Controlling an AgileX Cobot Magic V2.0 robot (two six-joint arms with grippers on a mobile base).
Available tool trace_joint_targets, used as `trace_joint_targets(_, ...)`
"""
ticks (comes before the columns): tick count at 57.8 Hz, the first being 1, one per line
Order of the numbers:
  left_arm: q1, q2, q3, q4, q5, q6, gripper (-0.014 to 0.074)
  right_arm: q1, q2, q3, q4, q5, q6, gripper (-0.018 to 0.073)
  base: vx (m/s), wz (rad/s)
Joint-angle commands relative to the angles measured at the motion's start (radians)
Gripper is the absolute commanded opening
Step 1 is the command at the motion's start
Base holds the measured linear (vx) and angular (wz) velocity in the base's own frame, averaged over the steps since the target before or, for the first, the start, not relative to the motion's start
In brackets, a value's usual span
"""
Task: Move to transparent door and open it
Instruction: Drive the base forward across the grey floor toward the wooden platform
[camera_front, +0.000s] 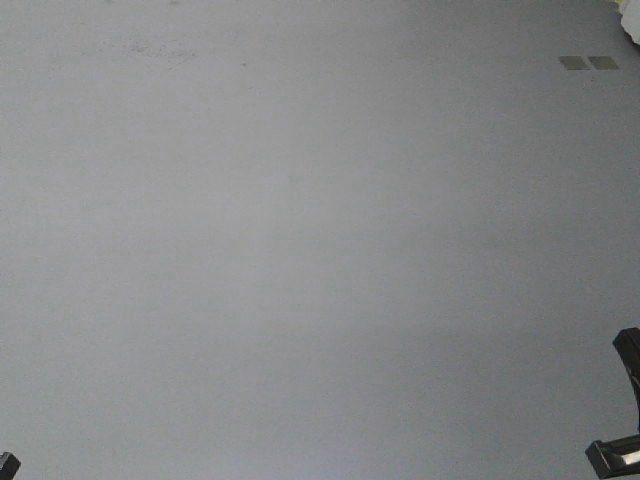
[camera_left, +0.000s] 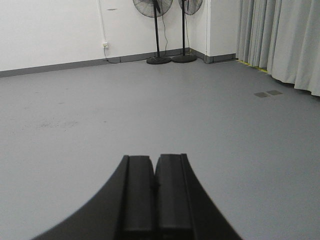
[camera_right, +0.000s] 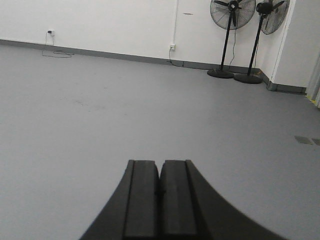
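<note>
Grey floor (camera_front: 300, 250) fills the front view, with two small dark floor plates (camera_front: 588, 63) at 1 o'clock and black robot parts (camera_front: 612, 456) at the lower corners. In the left wrist view the left claw (camera_left: 155, 167) has its pads pressed together, gripping nothing. Two pedestal fans (camera_left: 159, 60) stand by the white wall (camera_left: 50, 30) at 12 o'clock, and a pale curtain (camera_left: 280, 40) hangs at 2 o'clock. The right claw (camera_right: 160, 170) is likewise closed tight on nothing, with the fans at 1 o'clock in its view. The transparent door shows in none of the views.
</note>
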Motion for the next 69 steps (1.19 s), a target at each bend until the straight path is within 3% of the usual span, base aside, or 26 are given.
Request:
trace_joint_targets(1, -0.004, -0.003, 0.025, -0.009, -0.084, -0.01, 0.0004, -0.004, -0.014, 0.014, -0.001, -0.083, -0.01, -0.0005, 0.0, 0.0)
trace_joint_targets(69, -0.004, -0.003, 0.025, -0.009, -0.084, -0.01, 0.0004, -0.004, -0.014, 0.014, -0.001, -0.083, -0.01, -0.0005, 0.04, 0.06)
